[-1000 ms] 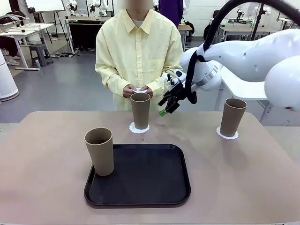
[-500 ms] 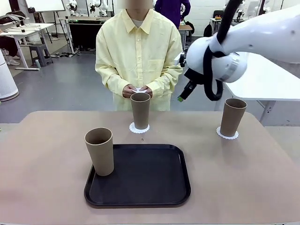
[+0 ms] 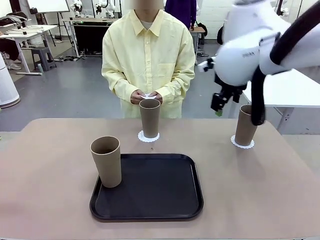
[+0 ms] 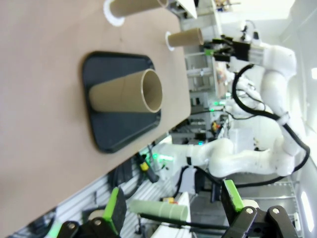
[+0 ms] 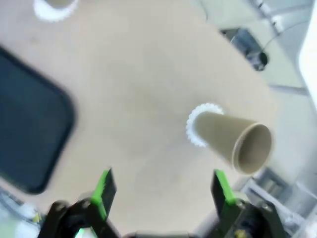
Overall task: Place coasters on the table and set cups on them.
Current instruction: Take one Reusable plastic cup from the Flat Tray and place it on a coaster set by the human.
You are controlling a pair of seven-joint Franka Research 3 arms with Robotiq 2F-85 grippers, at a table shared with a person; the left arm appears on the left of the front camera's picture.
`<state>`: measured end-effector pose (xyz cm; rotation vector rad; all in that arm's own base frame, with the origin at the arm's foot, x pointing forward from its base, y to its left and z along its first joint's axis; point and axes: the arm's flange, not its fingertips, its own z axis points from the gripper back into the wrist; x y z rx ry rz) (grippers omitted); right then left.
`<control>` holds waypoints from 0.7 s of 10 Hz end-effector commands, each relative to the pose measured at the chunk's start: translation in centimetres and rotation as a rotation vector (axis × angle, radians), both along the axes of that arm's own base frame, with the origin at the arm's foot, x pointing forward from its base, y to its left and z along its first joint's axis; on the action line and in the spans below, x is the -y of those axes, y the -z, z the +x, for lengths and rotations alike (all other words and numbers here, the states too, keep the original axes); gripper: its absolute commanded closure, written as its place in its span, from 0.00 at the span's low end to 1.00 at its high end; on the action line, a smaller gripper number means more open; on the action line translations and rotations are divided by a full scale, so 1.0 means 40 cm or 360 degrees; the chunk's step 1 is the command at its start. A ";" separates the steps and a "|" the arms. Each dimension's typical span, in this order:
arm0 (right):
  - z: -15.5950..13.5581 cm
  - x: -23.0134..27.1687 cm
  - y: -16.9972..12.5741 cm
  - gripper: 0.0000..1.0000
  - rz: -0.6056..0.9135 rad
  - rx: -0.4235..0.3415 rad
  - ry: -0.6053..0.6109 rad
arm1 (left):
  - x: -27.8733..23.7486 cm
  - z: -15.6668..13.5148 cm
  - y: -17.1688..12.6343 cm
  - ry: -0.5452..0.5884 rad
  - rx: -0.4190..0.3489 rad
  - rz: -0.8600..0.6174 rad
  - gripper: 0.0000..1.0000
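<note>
R claw [image 5: 162,192] has swung off from beside the mid cup [image 3: 149,117] in the last sec. It now hangs high near the R cup [image 3: 246,126], clear of it, jaws wide w/ nothing between them. L claw [image 4: 173,210] is also wide and empty, held well off the desk [image 3: 260,190].

Cups haven't moved. Mid cup stands upright on its coaster [image 3: 148,136] at the far side. R cup stands upright on its own coaster [image 3: 242,144]. 3rd cup [image 3: 106,161] is upright on the left edge of the tray [image 3: 150,200], no coaster under it.

The person's hands [image 3: 146,96] are together just behind the mid cup, w/ a bit of white between them. Could be the last coaster, can't tell.

Read: 2 of 3 sets done, and the R arm's retreat looks like the end of that placement. What's left is a coaster on bare desk, then the 3rd cup off the tray onto it. L claw sits nearer that side.
</note>
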<state>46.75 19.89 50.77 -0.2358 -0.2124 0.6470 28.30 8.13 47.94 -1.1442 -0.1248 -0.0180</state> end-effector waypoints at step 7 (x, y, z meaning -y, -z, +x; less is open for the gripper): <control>-0.040 -0.078 -0.057 0.00 -0.0060 -0.0221 -0.0013 | -0.003 -0.002 -0.002 0.0004 0.0016 -0.0015 0.00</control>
